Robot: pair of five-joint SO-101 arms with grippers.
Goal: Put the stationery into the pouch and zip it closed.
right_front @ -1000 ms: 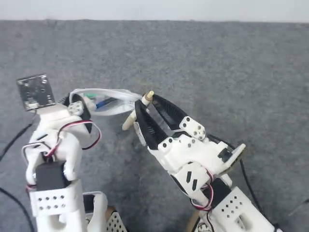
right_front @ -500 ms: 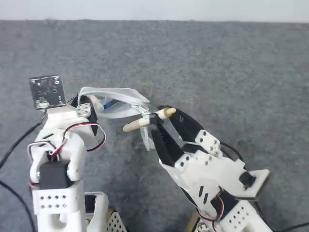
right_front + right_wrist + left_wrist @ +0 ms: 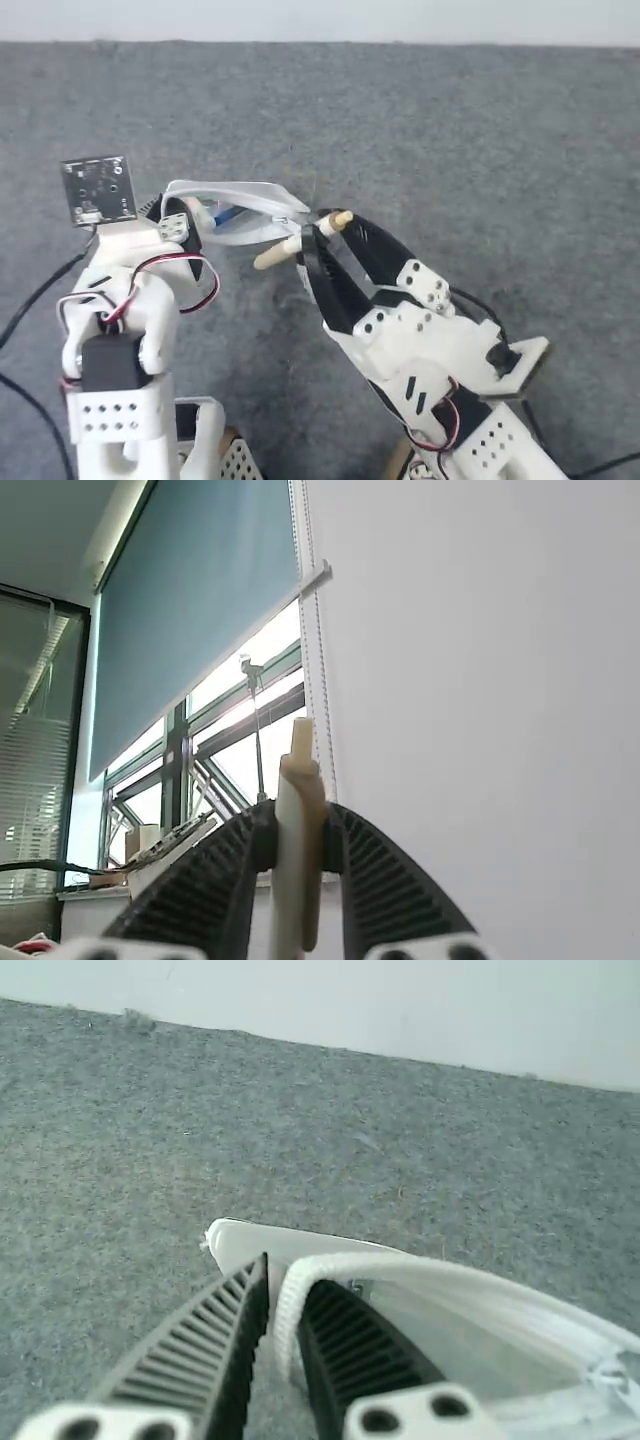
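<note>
Left tool [image 3: 275, 1282] is clamped on the pouch [image 3: 240, 200] rim, toward the surface [image 3: 470, 130] left edge. Right tool [image 3: 322, 230] pinches a pen [image 3: 272, 257], its end beside the pouch.

No text, label or number is legible on anything here

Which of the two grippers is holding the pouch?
The left gripper, pinching the pouch by its zippered rim; the right gripper clamps a cream pen instead.
</note>
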